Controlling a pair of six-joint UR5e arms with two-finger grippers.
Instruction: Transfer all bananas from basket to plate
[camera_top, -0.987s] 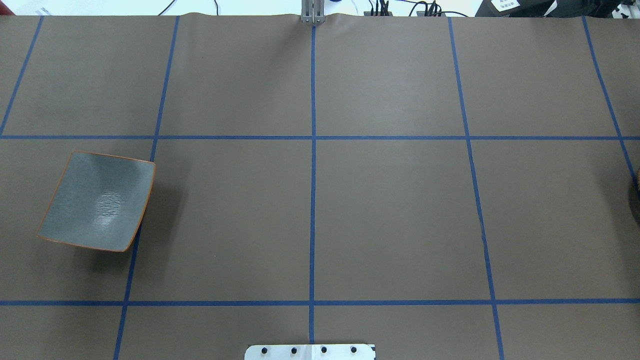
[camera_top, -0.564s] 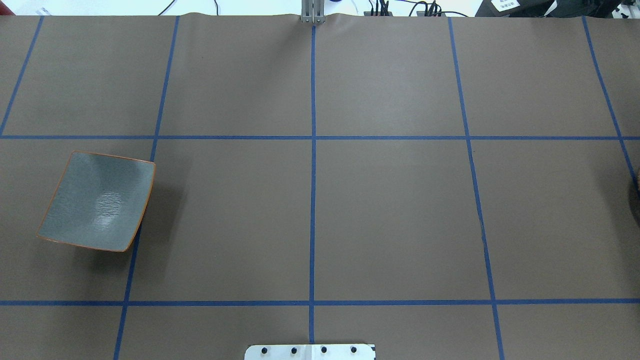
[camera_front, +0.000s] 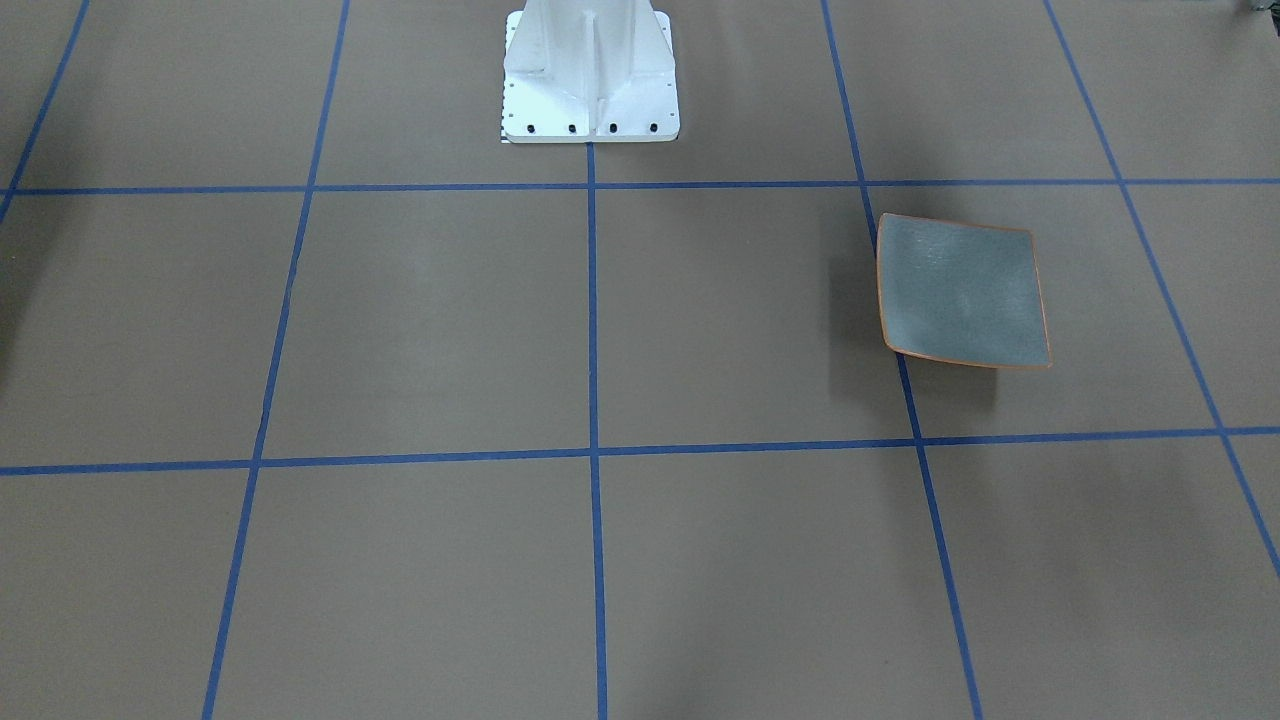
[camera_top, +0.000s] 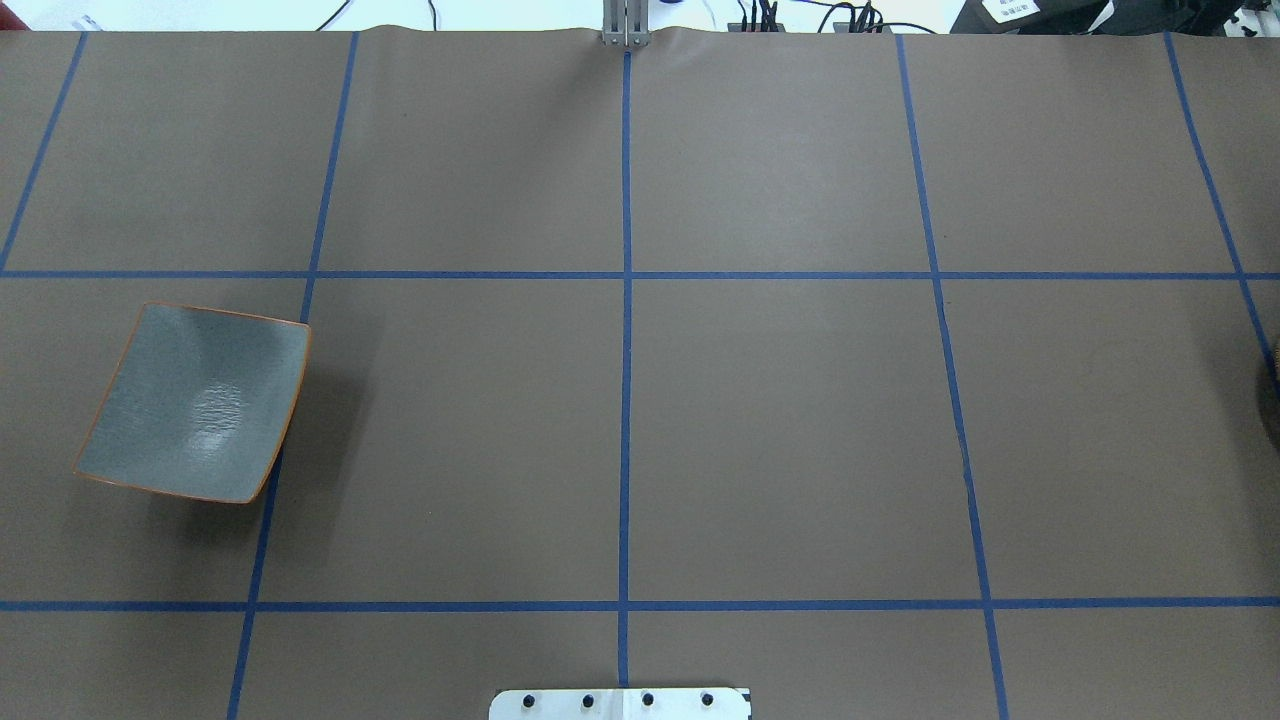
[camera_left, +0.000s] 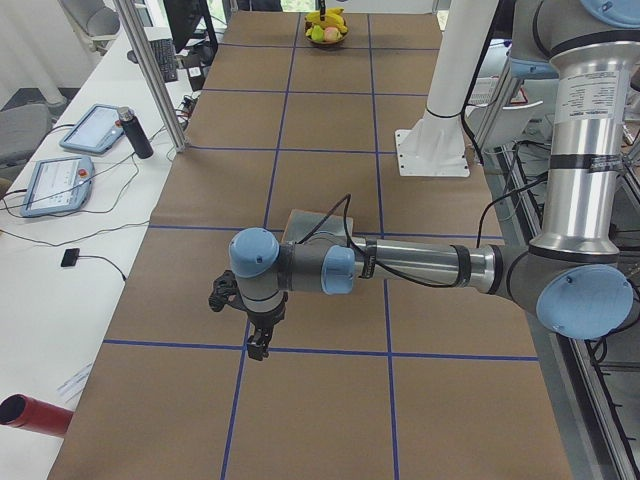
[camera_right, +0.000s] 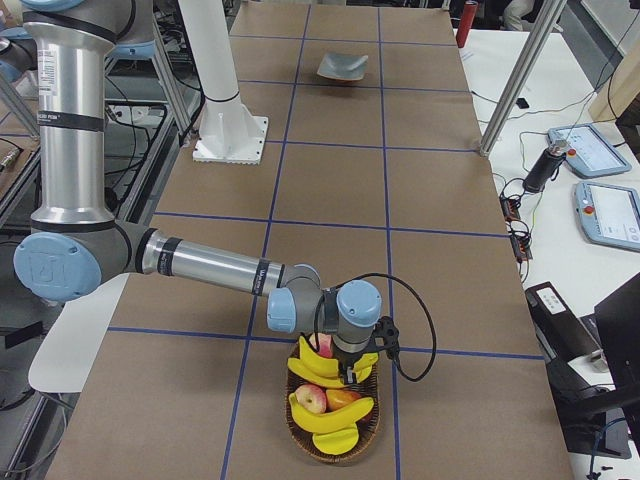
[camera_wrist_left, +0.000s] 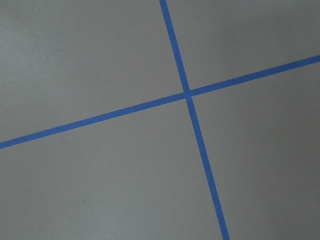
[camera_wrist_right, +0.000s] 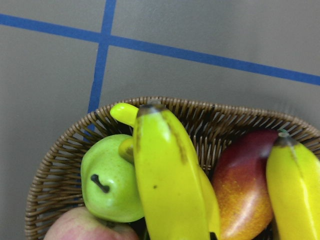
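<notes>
Bananas (camera_wrist_right: 170, 180) are seen in the wicker basket (camera_wrist_right: 235, 125) at the table's right end. The R gripper (camera_right: 350, 376) is poised low among them; it's partly closed; any hold can't be told. The L gripper (camera_left: 258, 343) is held over taped brown paper, nr the plate (camera_top: 195, 400) but apart from it; opening can't be told. Bananas: smooth, curved, yellow. Basket: woven, rounded. Plate: square, grey-blue, orange-rimmed, slightly dished.
</notes>
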